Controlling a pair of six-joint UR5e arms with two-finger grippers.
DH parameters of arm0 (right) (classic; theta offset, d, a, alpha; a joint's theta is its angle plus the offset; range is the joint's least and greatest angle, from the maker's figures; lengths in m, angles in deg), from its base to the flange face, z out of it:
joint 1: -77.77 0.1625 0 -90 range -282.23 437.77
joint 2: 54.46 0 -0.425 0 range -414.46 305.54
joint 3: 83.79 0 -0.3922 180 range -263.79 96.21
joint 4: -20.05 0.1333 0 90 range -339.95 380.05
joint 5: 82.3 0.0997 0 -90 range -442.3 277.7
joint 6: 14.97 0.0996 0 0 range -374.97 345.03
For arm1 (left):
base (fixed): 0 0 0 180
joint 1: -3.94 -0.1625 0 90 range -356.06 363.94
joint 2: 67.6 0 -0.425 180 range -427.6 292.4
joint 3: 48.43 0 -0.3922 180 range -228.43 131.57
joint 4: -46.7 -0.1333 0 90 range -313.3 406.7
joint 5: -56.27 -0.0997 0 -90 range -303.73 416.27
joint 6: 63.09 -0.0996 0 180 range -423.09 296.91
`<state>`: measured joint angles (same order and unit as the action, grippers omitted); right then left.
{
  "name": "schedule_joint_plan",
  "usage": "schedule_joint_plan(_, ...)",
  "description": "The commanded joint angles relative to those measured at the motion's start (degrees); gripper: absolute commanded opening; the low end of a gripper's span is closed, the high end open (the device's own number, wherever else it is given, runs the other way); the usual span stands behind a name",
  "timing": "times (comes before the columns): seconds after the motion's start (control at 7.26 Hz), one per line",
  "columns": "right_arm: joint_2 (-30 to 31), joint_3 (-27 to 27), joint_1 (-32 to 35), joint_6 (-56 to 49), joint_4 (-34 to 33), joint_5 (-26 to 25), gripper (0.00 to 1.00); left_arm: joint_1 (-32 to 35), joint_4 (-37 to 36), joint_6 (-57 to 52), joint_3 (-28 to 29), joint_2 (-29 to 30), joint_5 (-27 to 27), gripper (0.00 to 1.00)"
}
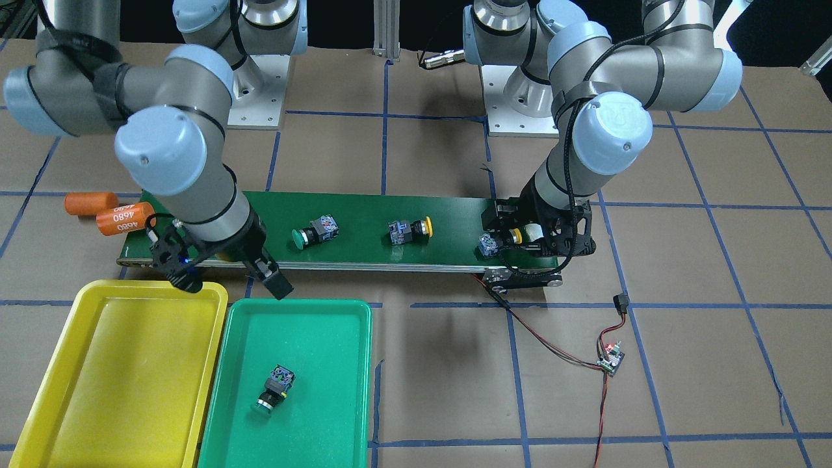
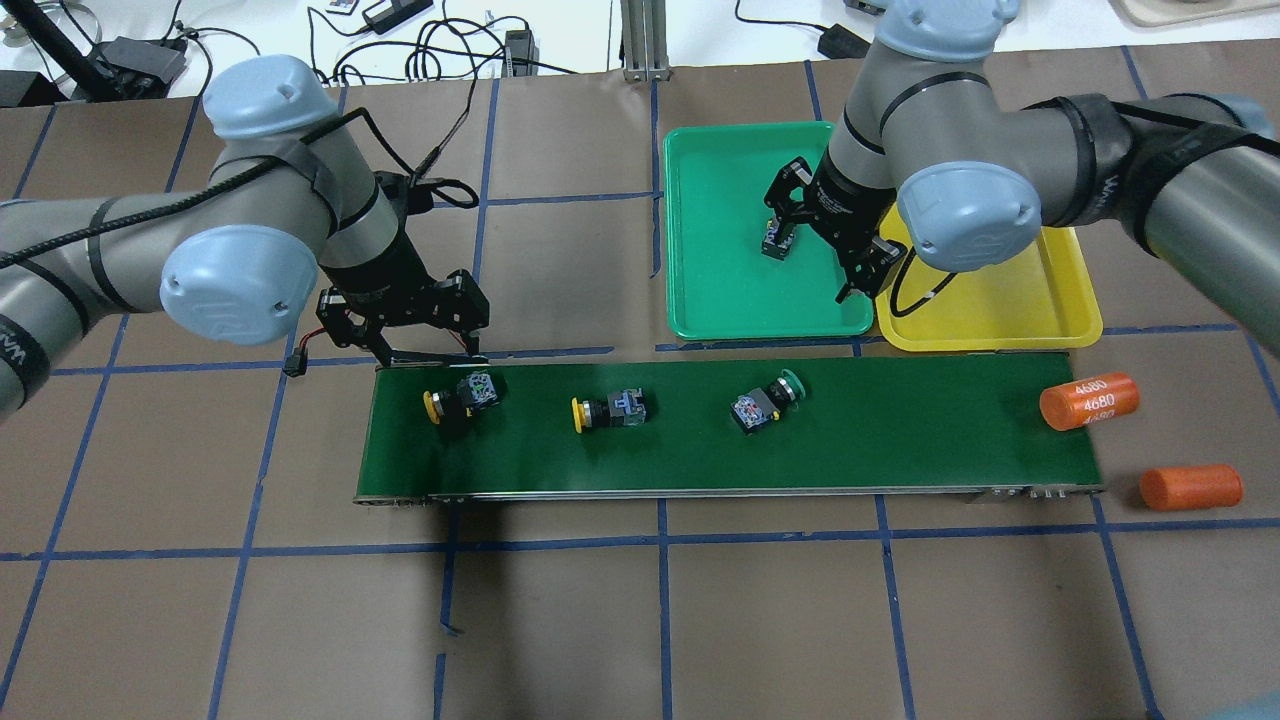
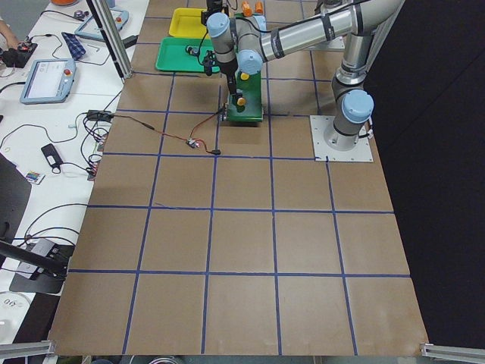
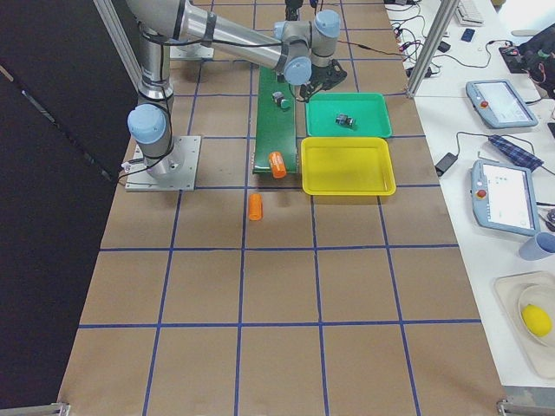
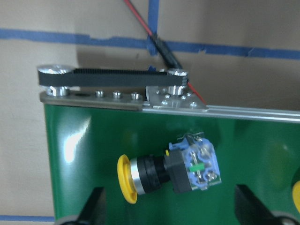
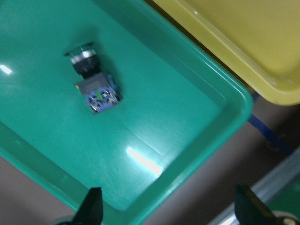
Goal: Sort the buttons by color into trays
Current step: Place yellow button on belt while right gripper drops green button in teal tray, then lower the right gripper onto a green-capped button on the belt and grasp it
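Note:
A yellow button (image 2: pixel 460 400) lies on its side at the conveyor belt's (image 2: pixel 900 440) left end. My left gripper (image 2: pixel 425 350) hangs open just above it. In the left wrist view the button (image 5: pixel 168 171) lies between the spread fingers (image 5: pixel 93 206). A second yellow button (image 2: pixel 607 410) and a green button (image 2: pixel 765 402) lie further along the belt. Another green button (image 2: pixel 778 240) lies in the green tray (image 2: pixel 720 200). My right gripper (image 2: pixel 830 240) is open and empty above that tray's right side, and the button (image 6: pixel 93 84) shows below it. The yellow tray (image 2: pixel 1000 320) holds nothing.
Two orange cylinders lie at the belt's right end, one on it (image 2: pixel 1088 400) and one on the table (image 2: pixel 1190 487). A small circuit board (image 1: pixel 611 357) with red and black wires lies beyond the belt's left end. The trays stand side by side behind the belt.

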<state>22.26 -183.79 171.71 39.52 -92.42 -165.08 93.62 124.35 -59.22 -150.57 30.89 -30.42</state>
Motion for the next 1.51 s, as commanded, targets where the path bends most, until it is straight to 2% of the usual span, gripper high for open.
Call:
schedule_joint_plan(0.0,6.6,-9.9,0.3,3.6,1.6,0.4,1.0,0.2,9.9,-0.1,9.9,-3.7,-0.1,1.0)
schedule_joint_plan(0.28,6.6,-13.6,0.4,6.8,-0.9,0.7,1.0,0.1,10.9,-1.8,15.5,-6.6,-0.2,1.0)
schedule_joint_plan(0.41,5.9,-14.0,0.5,7.1,-1.1,0.9,1.0,0.2,16.9,-2.6,16.9,-7.0,-0.9,1.0)
schedule_joint_plan(0.69,3.4,-14.3,0.5,7.0,-2.4,0.3,0.98,-0.9,16.8,-7.0,18.0,-7.3,-1.8,1.0)
schedule_joint_plan(0.83,3.2,-14.3,0.5,7.1,-2.4,0.6,0.88,-0.3,16.3,-5.7,17.1,-6.6,-2.0,1.0)
schedule_joint_plan(0.96,3.1,-14.4,0.5,7.0,-2.4,0.7,0.7,-0.8,14.7,-5.7,18.2,-6.5,-1.8,1.0)
schedule_joint_plan(1.1,3.0,-14.5,0.5,6.8,-2.5,0.6,0.08,-0.5,14.7,-5.8,17.9,-7.2,-2.3,1.0)
schedule_joint_plan(1.24,3.6,-14.3,0.5,6.4,-2.9,0.1,0.0,-0.3,15.1,-5.7,17.3,-7.4,-2.4,1.0)
schedule_joint_plan(1.38,4.1,-13.3,0.4,6.4,-6.8,0.0,0.0,-0.4,14.7,-5.6,18.0,-6.8,-1.8,1.0)
